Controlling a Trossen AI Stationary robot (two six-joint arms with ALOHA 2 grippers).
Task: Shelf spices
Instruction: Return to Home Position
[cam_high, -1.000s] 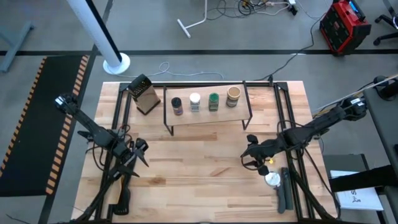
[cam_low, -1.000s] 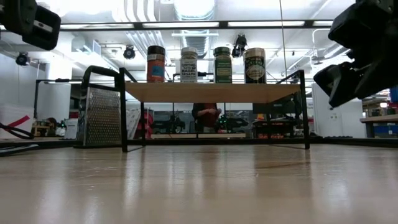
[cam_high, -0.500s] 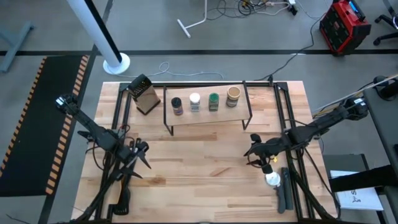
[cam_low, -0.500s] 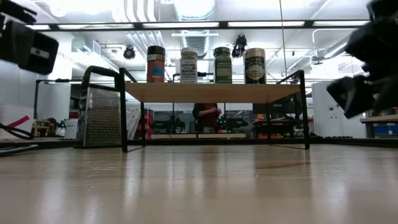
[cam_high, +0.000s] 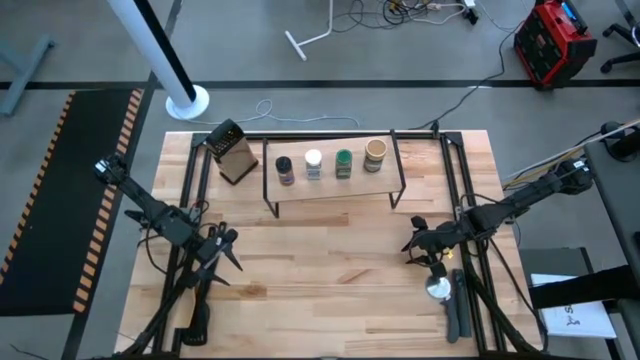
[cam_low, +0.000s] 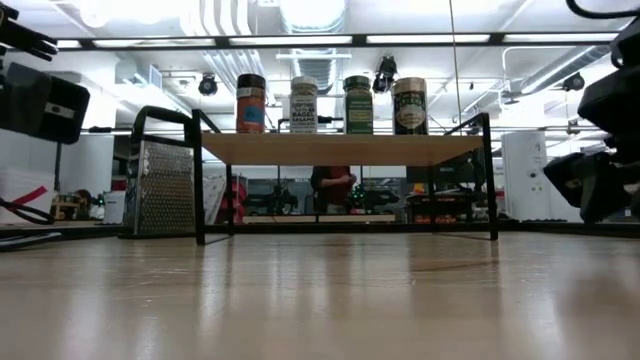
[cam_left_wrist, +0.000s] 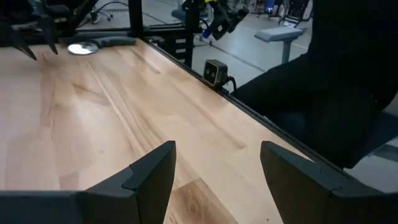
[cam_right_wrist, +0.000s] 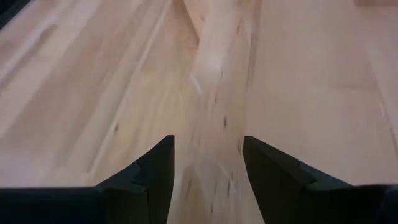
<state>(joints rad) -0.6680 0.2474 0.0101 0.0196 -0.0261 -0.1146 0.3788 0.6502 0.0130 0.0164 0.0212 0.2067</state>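
Note:
Four spice jars stand upright in a row on the shelf's wooden top board (cam_high: 330, 185): dark-lidded (cam_high: 285, 168), white-lidded (cam_high: 313, 163), green-lidded (cam_high: 343, 162) and the wider tan one (cam_high: 375, 154). The low view shows the same row, from the dark-lidded jar (cam_low: 251, 103) to the tan jar (cam_low: 409, 106), on the board (cam_low: 340, 148). My left gripper (cam_high: 228, 248) is open over the table's near left part, far from the shelf. My right gripper (cam_high: 413, 240) is open over the near right part, and only bare wood lies between its fingers (cam_right_wrist: 205, 162).
A metal grater (cam_high: 231, 152) stands left of the shelf. A round silver disc (cam_high: 438, 289) and a dark bar lie near the right gripper at the near right. Black frame rails run along both table sides. Bare wood lies between the arms, in front of the shelf.
My right gripper has drawn back toward the table's right and down, away from the shelf. My left gripper has come down clearly. The four jars have stayed standing on the shelf.

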